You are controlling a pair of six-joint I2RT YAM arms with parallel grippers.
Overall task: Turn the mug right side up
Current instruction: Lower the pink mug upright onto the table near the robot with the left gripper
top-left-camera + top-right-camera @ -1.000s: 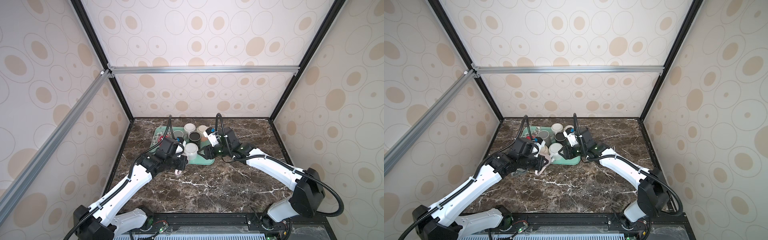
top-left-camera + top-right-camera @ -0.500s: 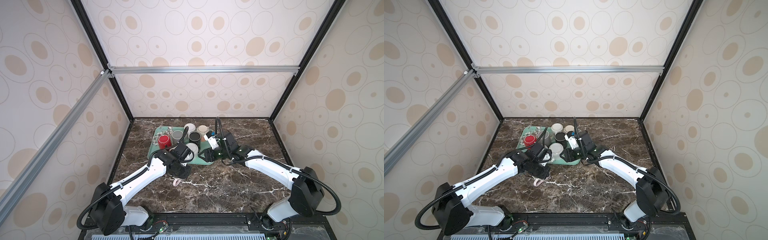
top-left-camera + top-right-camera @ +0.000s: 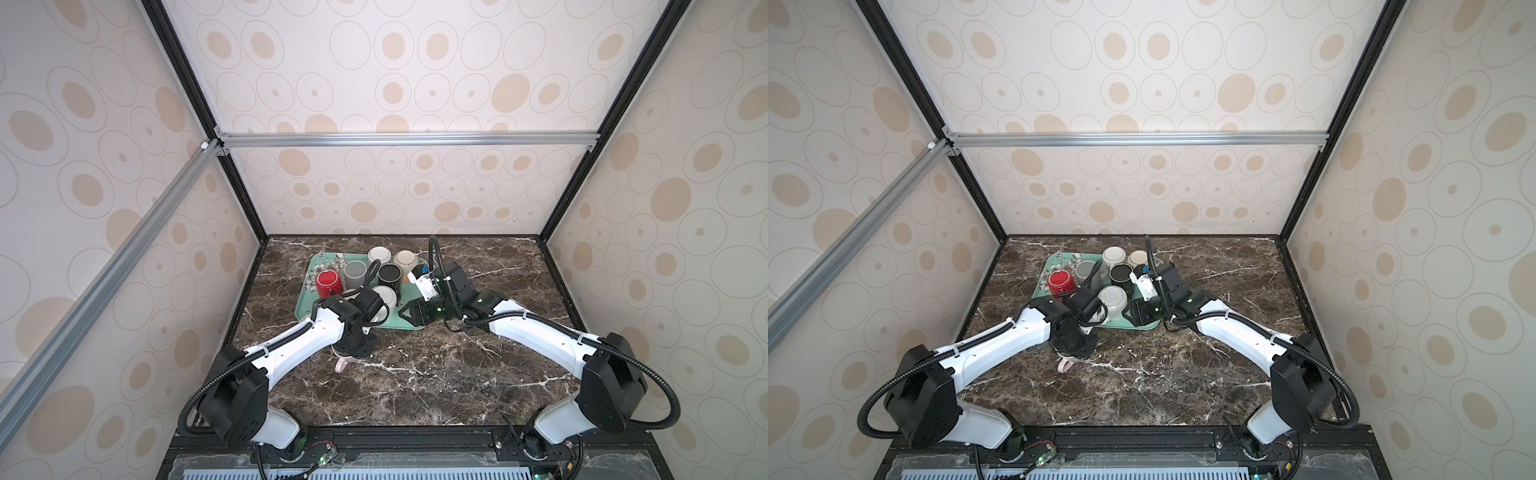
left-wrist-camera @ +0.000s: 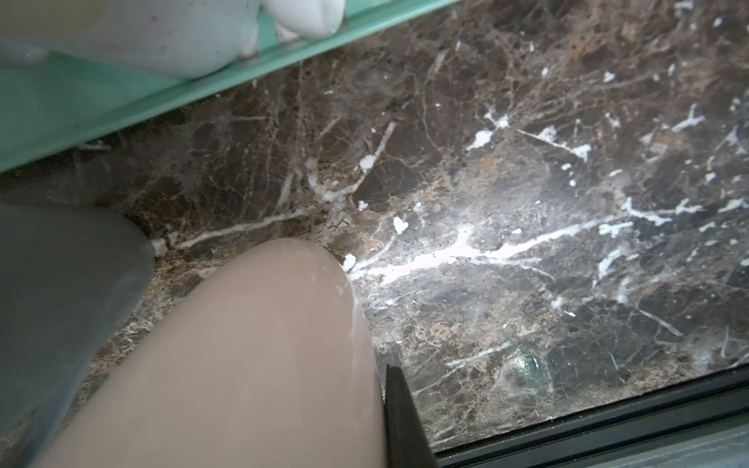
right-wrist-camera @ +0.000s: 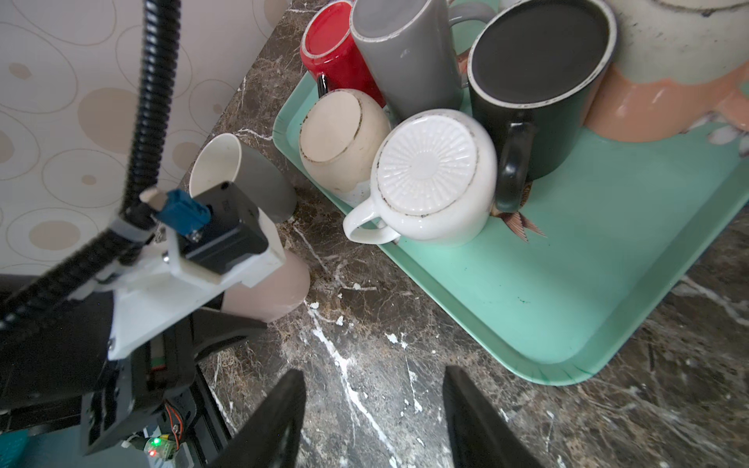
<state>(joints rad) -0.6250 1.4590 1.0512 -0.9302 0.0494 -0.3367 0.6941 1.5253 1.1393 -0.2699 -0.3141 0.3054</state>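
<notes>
Pink mug (image 5: 279, 291) low at the table (image 3: 436, 374), just beside the tray (image 5: 567, 304)
I would seat its base flat before letting go (handle kept off the tray rim). Left gripper (image 3: 352, 351) is clenched, apparently pinching the mug's wall. Right gripper (image 5: 371, 377) hovers half parted and empty over bare marble.

The mug (image 4: 243, 364) is pale pink, the tray (image 5: 567, 283) mint green, the tabletop (image 3: 415, 374) dark brown marble veined white.

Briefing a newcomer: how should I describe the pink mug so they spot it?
Find the green tray of mugs. On the marble before its near edge, under the left arm, is the pink mug: pale pink, unlike its grey neighbour.
</notes>
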